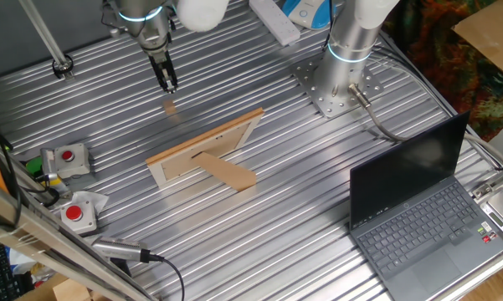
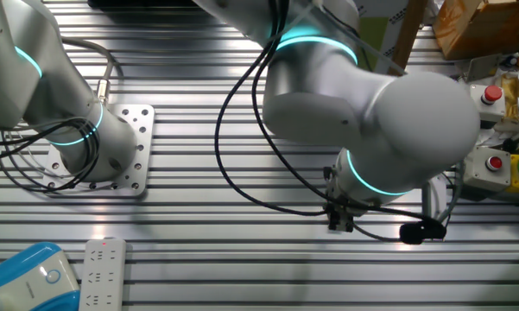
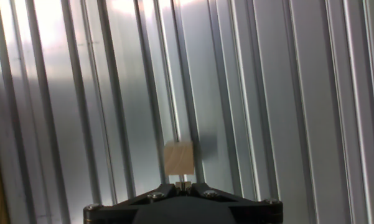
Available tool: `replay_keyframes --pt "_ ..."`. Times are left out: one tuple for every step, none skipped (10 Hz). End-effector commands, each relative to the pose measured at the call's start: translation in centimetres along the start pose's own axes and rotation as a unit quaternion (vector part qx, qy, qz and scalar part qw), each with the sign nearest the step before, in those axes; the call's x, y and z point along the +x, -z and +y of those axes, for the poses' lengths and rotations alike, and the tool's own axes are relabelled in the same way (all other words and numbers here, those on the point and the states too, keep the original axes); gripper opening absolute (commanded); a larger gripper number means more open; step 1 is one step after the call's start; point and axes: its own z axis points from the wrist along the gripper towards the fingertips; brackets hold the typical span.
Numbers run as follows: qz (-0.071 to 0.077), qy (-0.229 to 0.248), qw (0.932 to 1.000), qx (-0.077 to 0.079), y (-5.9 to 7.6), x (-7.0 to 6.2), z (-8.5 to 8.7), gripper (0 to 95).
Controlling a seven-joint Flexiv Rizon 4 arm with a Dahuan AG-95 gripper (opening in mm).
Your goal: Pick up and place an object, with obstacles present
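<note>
Presently no writing is showing legibly. The block (image 1: 170, 106), a small pale wooden cube, is lying on the ribbed metal table (image 1: 318, 167), just under the gripper (image 1: 167, 84), whose fingers are sitting together, holding nothing. The picture frame (image 1: 205, 150), light wood with a brown cardboard flap, is standing nearby; a dark grey laptop (image 1: 418, 213) is standing open well apart.

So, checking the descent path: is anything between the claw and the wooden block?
Nothing. One fixed view shows only bare ribbed table between claw and wooden block.
</note>
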Motion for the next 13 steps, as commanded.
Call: replay_keyframes --pt "-0.004 0.004 1.0000 0.002 -0.3 0.0 -0.1 0.0" --pt "-0.005 0.007 1.0000 0.003 -0.4 -0.1 -0.1 0.0" --pt "-0.005 0.006 1.0000 0.004 -0.5 -0.2 0.0 19.0" --pt "-0.005 0.005 1.0000 0.005 -0.6 -0.3 0.2 19.0" --pt "-0.006 0.005 1.0000 0.006 -0.7 -0.4 0.3 19.0" --pt "-0.006 0.005 0.9999 0.007 -0.8 -0.5 0.3 19.0" --pt "-0.006 0.006 0.9999 0.009 -0.9 -0.5 0.3 19.0" --pt "-0.007 0.008 0.9999 0.008 -1.0 -0.8 0.1 19.0" --pt "-0.007 0.011 0.9999 0.008 -1.1 -1.0 0.1 19.0" --pt "-0.007 0.013 0.9998 0.010 -1.1 -1.2 0.1 19.0" --pt "-0.007 0.015 0.9998 0.009 -1.2 -1.3 0.1 19.0" --pt "-0.006 0.016 0.9998 0.009 -1.3 -1.4 0.1 19.0" --pt "-0.006 0.023 0.9996 0.011 -1.5 -1.4 0.0 38.0"
